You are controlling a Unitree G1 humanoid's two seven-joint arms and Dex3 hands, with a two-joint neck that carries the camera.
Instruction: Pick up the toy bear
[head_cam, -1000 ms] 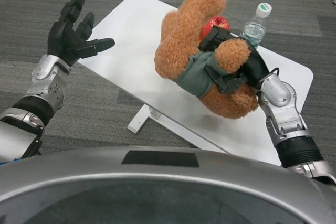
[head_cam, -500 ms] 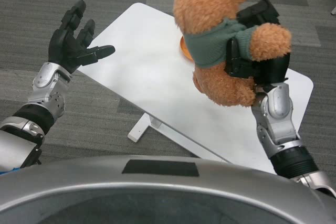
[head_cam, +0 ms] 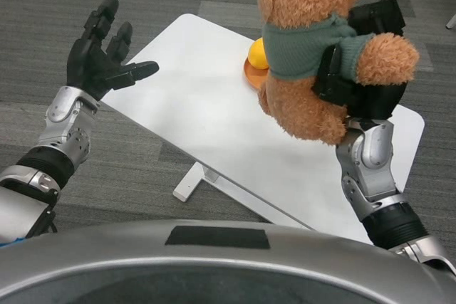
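Bear: toy bear (head_cam: 313,40) aloft at 1 o'clock, clear of the counter (head_cam: 206,112)
Right hand (head_cam: 360,69): fingers clamped round its green-shirted middle
Left hand (head_cam: 100,51): fingers spread, empty, 10 o'clock

Left forearm (head_cam: 53,144), lower left of frame: brushed silver housing in stacked segments, rounded wrist casing with small dark screw heads, black ribbed band below it, then a wider silver cuff edged in black. A sliver of blue shows at the bottom left edge beside the cuff. Left hand (head_cam: 100,51), upper left: matte black throughout, blocky segmented fingers with squared tips, no markings legible. Right forearm (head_cam: 374,179), lower right: same silver finish, oval domed wrist cover, recessed panels along the casing, black ribbed collar near the elbow end. Right hand (head_cam: 363,76), right of centre: black, boxy, angular plates; finer detail hidden.
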